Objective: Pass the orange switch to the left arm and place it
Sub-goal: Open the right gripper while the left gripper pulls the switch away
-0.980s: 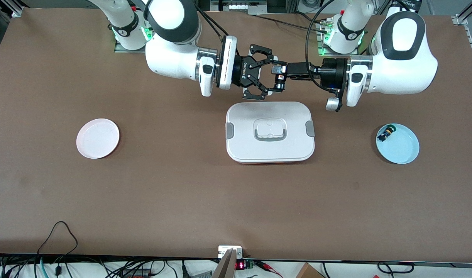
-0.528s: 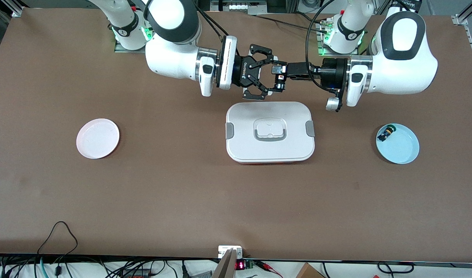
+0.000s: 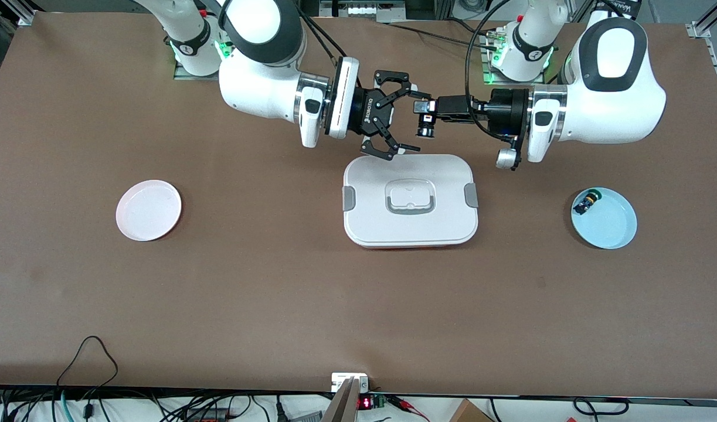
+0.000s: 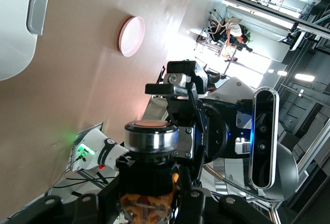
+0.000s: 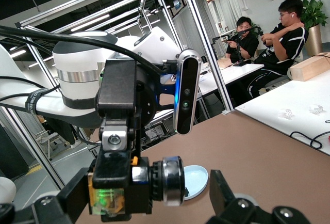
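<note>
Orange-capped, the orange switch (image 3: 424,124) is sitting clamped in the left claw (image 3: 424,120), up in the air just above the edge of the box (image 3: 410,199) that faces the arms' bases. Facing it, the right claw (image 3: 400,122) is gaping wide, fingers (image 3: 393,78) spread and gripping nothing over the counter (image 3: 276,293).

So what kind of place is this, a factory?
More likely a robotics lab: aluminium framing, seated people at desks nearby, and loose cables along the table's edge suggest a research workspace.
</note>
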### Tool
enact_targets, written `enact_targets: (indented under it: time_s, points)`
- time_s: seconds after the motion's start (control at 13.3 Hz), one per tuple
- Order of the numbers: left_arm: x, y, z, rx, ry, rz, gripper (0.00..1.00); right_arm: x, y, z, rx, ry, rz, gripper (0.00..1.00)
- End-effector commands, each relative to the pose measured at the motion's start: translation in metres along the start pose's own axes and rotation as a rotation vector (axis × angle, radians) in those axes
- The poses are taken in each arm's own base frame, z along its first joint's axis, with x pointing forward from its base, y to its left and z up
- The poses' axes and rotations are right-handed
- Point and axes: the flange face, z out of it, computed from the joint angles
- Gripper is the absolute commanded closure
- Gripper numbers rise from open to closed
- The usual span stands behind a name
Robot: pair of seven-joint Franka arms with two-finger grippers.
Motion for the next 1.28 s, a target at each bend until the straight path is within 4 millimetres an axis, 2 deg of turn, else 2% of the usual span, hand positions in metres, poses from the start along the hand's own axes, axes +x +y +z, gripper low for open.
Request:
enact_targets:
  time_s: [0.0,0.23,0.38,0.6,0.9,1.06,1.21]
  points:
    - [-0.003,0.002,-0.002,-0.004,0.008,0.026,0.82,0.006,0.005,-0.001,-0.026,0.022,0.026,0.00]
    - [-0.004,0.008,-0.005,0.093,0.017,0.078,0.82,0.016,0.014,-0.012,-0.018,0.043,0.032,0.00]
    - [-0.004,0.022,-0.017,0.267,0.048,0.174,0.82,0.026,0.019,-0.023,0.001,0.064,0.026,0.00]
    - [0.007,0.022,-0.033,0.532,0.074,0.310,0.81,0.043,0.036,-0.050,0.060,0.101,0.031,0.00]
    - [0.027,-0.012,-0.053,0.921,0.001,0.523,0.81,0.061,0.071,-0.095,0.147,0.143,0.011,0.00]
    - [0.035,-0.026,-0.060,1.130,-0.073,0.625,0.81,0.068,0.092,-0.127,0.206,0.129,0.004,0.00]
    - [0.043,-0.041,-0.067,1.309,-0.187,0.734,0.80,0.073,0.115,-0.171,0.249,0.043,0.014,0.00]
